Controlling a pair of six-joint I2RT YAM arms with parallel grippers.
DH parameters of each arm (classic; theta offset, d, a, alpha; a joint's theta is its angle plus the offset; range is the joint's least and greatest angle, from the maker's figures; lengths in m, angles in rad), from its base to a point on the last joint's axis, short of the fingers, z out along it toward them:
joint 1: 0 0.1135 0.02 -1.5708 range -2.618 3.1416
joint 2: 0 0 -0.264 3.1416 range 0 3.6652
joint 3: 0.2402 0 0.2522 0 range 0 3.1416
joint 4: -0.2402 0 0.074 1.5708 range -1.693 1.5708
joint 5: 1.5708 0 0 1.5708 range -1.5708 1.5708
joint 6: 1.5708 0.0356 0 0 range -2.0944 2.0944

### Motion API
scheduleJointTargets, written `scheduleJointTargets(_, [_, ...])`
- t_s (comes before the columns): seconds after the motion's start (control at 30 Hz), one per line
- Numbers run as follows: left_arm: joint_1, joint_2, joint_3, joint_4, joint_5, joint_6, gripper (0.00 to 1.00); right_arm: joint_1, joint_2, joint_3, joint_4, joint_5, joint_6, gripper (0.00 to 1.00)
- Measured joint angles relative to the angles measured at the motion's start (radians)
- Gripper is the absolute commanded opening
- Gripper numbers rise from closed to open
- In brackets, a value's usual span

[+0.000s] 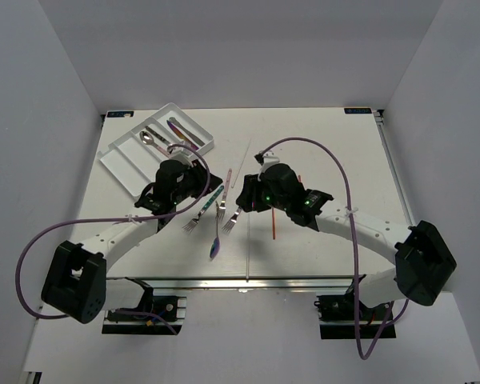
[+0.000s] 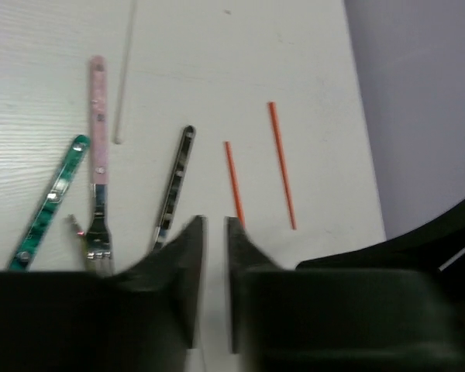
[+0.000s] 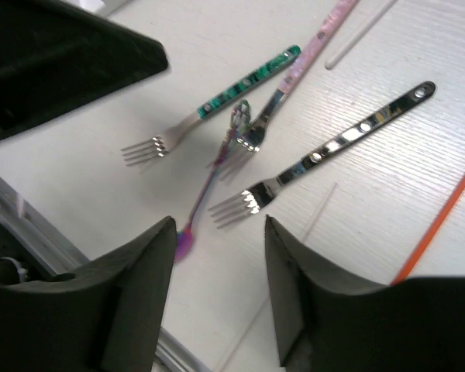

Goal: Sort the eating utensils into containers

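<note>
On the table lie a green-handled fork (image 3: 244,81), a pink-handled fork (image 3: 294,74), a black-and-silver fork (image 3: 333,143) and an iridescent purple spoon (image 3: 205,194). Two thin red sticks (image 2: 281,163) lie to their right. The white tray (image 1: 122,164) at the far left has long containers holding a silver spoon (image 1: 148,138) and iridescent cutlery (image 1: 181,132). My left gripper (image 2: 215,225) hangs above the table near the handle ends of the green and pink forks, its jaws a narrow gap apart with only table showing between them. My right gripper (image 3: 219,225) stands open and empty just short of the black fork's tines.
A long thin pale stick (image 1: 248,240) runs along the table under my right gripper. A thicker white stick (image 2: 124,77) lies beyond the fork handles. The metal rail (image 3: 31,225) of the table's near edge is well away from my right gripper. Grey walls enclose the table.
</note>
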Motion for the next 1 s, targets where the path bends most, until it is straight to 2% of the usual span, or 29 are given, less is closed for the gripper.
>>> scheduleJointTargets(0.03, [0.0, -0.001, 0.012, -0.038, -0.036, 0.006, 0.58, -0.001, -0.006, -0.013, -0.005, 0.004, -0.004, 0.58])
scheduleJointTargets(0.07, [0.0, -0.004, 0.021, -0.069, -0.062, 0.016, 0.66, -0.002, -0.01, -0.021, -0.014, 0.005, -0.01, 0.59])
scheduleJointTargets(0.13, [0.0, -0.022, 0.035, -0.135, -0.109, 0.023, 0.73, 0.003, -0.002, -0.02, -0.035, 0.01, -0.009, 0.6])
scheduleJointTargets(0.23, [0.0, -0.078, 0.066, -0.258, -0.191, 0.055, 0.97, 0.037, 0.043, 0.009, -0.077, 0.061, 0.006, 0.61])
scheduleJointTargets(0.43, [0.0, -0.259, 0.161, -0.489, -0.372, 0.178, 0.98, 0.142, 0.198, 0.108, -0.128, 0.155, 0.061, 0.6])
scheduleJointTargets(0.67, [0.0, -0.463, 0.129, -0.607, -0.552, 0.292, 0.98, 0.224, 0.412, 0.31, -0.192, 0.274, 0.111, 0.46])
scheduleJointTargets(1.0, [0.0, -0.443, 0.093, -0.675, -0.589, 0.343, 0.98, 0.255, 0.585, 0.392, -0.247, 0.345, 0.164, 0.32])
